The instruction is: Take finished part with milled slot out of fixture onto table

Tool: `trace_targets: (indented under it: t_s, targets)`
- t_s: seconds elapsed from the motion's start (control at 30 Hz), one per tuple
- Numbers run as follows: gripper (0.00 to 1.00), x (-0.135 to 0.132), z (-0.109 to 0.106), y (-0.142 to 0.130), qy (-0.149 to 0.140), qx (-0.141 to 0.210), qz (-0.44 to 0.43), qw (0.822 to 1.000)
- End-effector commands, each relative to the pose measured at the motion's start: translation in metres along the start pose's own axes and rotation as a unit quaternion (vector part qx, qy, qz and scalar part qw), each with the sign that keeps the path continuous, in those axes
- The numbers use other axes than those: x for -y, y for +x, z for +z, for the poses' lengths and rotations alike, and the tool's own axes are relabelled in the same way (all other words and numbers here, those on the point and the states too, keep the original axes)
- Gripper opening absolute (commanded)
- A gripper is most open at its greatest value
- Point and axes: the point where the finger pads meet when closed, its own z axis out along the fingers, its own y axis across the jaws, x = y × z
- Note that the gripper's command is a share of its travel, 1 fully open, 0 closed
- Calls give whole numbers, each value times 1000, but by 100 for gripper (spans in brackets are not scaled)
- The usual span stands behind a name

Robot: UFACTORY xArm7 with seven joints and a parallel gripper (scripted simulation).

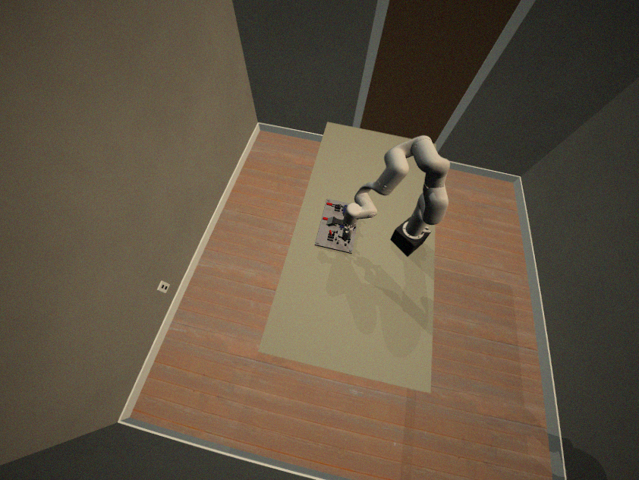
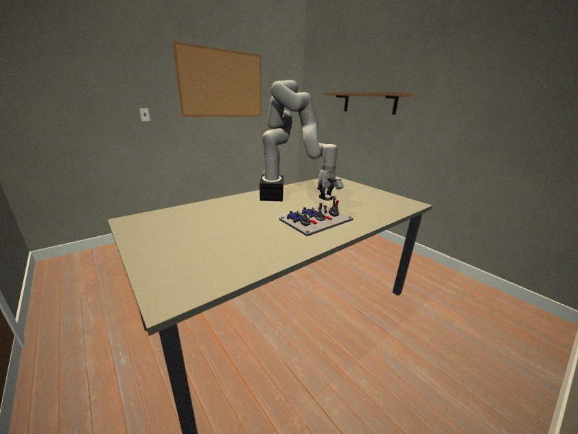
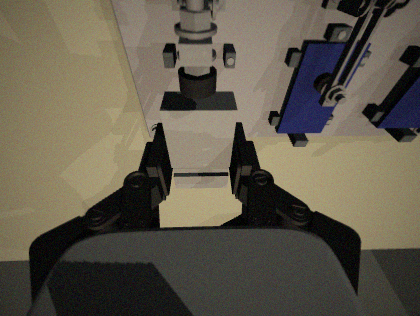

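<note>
My gripper (image 3: 200, 138) (image 2: 325, 194) is shut on the finished part (image 3: 200, 152), a pale flat plate. A dark band crosses its far end and a thin dark line its near end; which is the slot I cannot tell. It is raised above the fixture plate (image 3: 145, 60) (image 2: 342, 219), reaching past its edge. The open clamp's spindle (image 3: 197, 56) overlaps its far end in the wrist view; contact is unclear. That clamp's red handle (image 2: 336, 203) stands up. Two blue blanks (image 3: 306, 82) (image 3: 407, 110) sit in their nests under lowered clamps with handles (image 2: 313, 222) (image 2: 328, 218) down.
The raised clamp arm (image 2: 333, 200) stands close beside my fingers. Small locating posts (image 3: 169, 55) (image 3: 229, 55) stand on the fixture plate. The long table (image 2: 210, 252) (image 1: 345, 310) carries the fixture and the arm's black base (image 2: 271, 190) (image 1: 407, 242).
</note>
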Motion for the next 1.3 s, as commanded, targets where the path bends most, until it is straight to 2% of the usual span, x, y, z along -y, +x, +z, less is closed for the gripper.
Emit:
trace_targets:
  t_s: [0.0,0.73,1.27]
  targets:
    - [0,1,-1,1,1,-2,0,1000]
    - [0,2,-1,2,1,-2,0,1000]
    - [0,14,-1,2,1,-2,0,1000]
